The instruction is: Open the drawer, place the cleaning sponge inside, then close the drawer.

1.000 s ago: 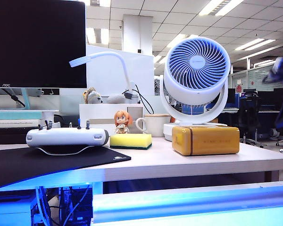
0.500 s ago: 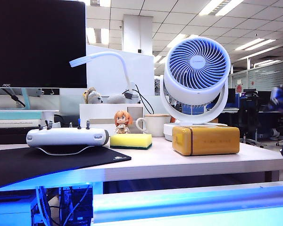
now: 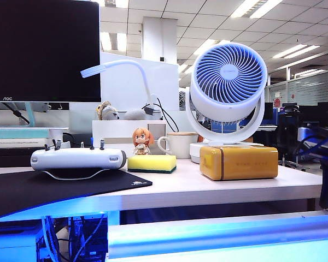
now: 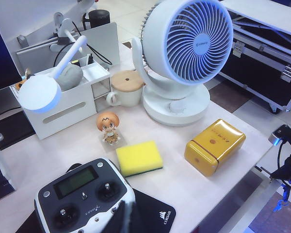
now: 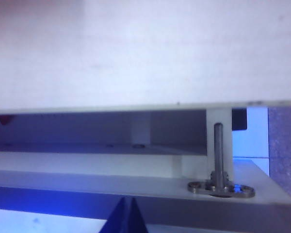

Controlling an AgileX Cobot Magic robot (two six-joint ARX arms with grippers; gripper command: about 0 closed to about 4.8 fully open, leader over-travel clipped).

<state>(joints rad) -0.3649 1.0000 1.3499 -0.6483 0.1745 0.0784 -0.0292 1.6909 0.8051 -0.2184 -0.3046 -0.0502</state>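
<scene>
The cleaning sponge (image 3: 151,163) is a yellow block with a dark green underside. It lies on the desk top between a grey controller (image 3: 78,159) and an amber box (image 3: 238,162), and shows from above as the sponge (image 4: 139,158). The drawer's blue-lit white front (image 3: 224,239) runs below the desk edge. My right arm (image 3: 323,158) hangs at the desk's right end. The right gripper (image 5: 127,217) is shut and empty, its tips just before the drawer's blue-lit upper edge (image 5: 58,200). The left gripper (image 4: 120,222) is held high, away from the sponge.
A big white fan (image 3: 228,82), a mug (image 3: 177,144), a small figurine (image 3: 141,141), a white organiser with a lamp (image 3: 126,68) and a monitor (image 3: 44,49) crowd the desk's back. A black mat (image 3: 60,188) lies on the left. A metal post (image 5: 218,160) stands under the desk top.
My right arm has come down along the right edge of the exterior view, from high beside the fan to the level of the desk edge. Nothing on the desk moved.
</scene>
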